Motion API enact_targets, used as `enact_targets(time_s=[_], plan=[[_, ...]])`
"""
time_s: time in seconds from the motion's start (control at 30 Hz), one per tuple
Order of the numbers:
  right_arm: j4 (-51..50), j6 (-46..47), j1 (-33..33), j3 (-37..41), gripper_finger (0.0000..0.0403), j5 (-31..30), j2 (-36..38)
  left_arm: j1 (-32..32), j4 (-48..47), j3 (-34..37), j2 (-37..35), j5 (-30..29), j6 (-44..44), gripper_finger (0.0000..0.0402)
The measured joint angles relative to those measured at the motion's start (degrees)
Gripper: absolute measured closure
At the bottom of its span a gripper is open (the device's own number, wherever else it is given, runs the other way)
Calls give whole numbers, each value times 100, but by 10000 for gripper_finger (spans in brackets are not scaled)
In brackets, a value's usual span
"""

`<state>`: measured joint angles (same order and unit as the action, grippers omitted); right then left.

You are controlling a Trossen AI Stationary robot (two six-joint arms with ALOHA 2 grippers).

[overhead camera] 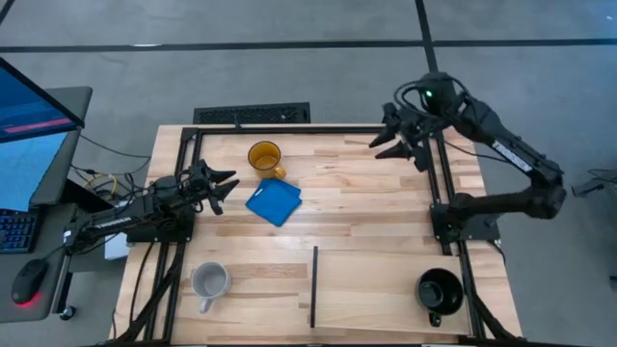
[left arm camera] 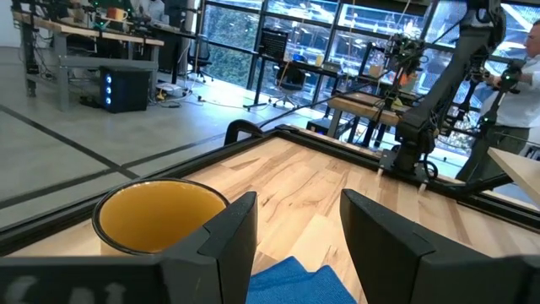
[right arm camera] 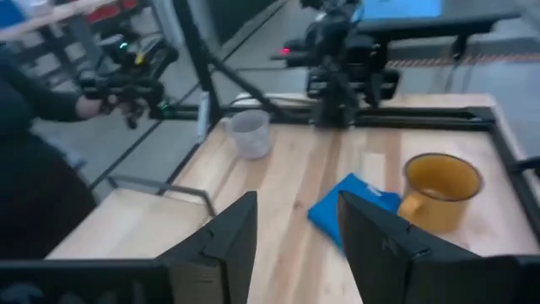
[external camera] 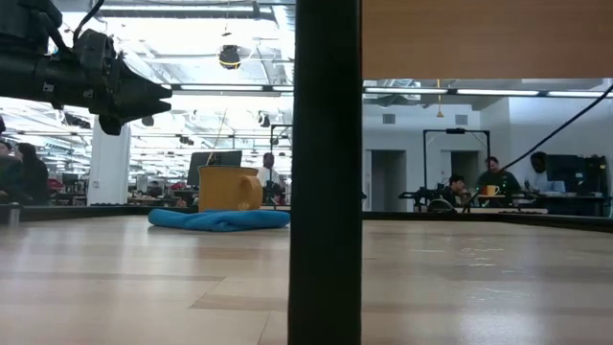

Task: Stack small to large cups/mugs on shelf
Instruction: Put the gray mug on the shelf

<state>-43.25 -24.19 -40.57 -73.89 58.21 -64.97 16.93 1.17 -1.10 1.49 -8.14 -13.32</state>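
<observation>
Claws come first: the left claw (overhead camera: 224, 186) hovers open and empty at the tabletop's (overhead camera: 376, 207) left side, near the amber mug (overhead camera: 264, 157) and blue square (overhead camera: 274, 201); the right claw (overhead camera: 394, 138) hangs open and empty at the far right. Only the black mug (overhead camera: 439, 290) stands on the shelf (overhead camera: 376, 299), right of the divider (overhead camera: 313, 286). The grey-white mug (overhead camera: 208, 281) sits near left, so stacking looks barely begun.

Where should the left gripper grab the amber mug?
Probably the amber mug by its rim wall on the side away from the handle. It stands upright, mouth open, handle toward the blue square. The open left gripper can come down from above.
</observation>
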Motion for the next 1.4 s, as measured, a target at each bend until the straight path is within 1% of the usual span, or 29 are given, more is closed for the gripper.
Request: enact_targets(time_s=[0.17, 0.33, 0.47, 0.63, 0.83, 0.93, 1.03, 1.17, 1.27, 1.4], plan=[[1666, 875, -183, 1451, 216, 3, 882, -2, 2, 0, 0, -4, 0, 239], [2952, 1602, -281, 2700, 216, -19, 1671, 0, 2, 0, -1, -7, 0, 239], [3851, 2122, -274, 3531, 218, -224, 2153, 0, 2, 0, -2, -9, 0, 239], [5026, 2564, -259, 4497, 216, -469, 2513, -2, 2, 0, -2, -9, 2, 239], [7059, 3239, -257, 5535, 217, -474, 2685, -2, 2, 0, -2, -11, 2, 239], [7881, 3542, -257, 5918, 218, -602, 2684, -1, 2, 0, -2, -13, 2, 239], [8329, 3767, -259, 6089, 217, -750, 2683, -2, 5, 0, -2, -15, 2, 239], [8340, 3776, -259, 6089, 216, -771, 2681, -1, 286, 23, 0, -52, 2, 239], [8342, 3779, -259, 6089, 216, -771, 2682, 0, 430, -139, 0, -52, 12, 239], [8340, 3784, -259, 6089, 218, -803, 2682, -2, 118, -504, 2, 60, 9, 239]])
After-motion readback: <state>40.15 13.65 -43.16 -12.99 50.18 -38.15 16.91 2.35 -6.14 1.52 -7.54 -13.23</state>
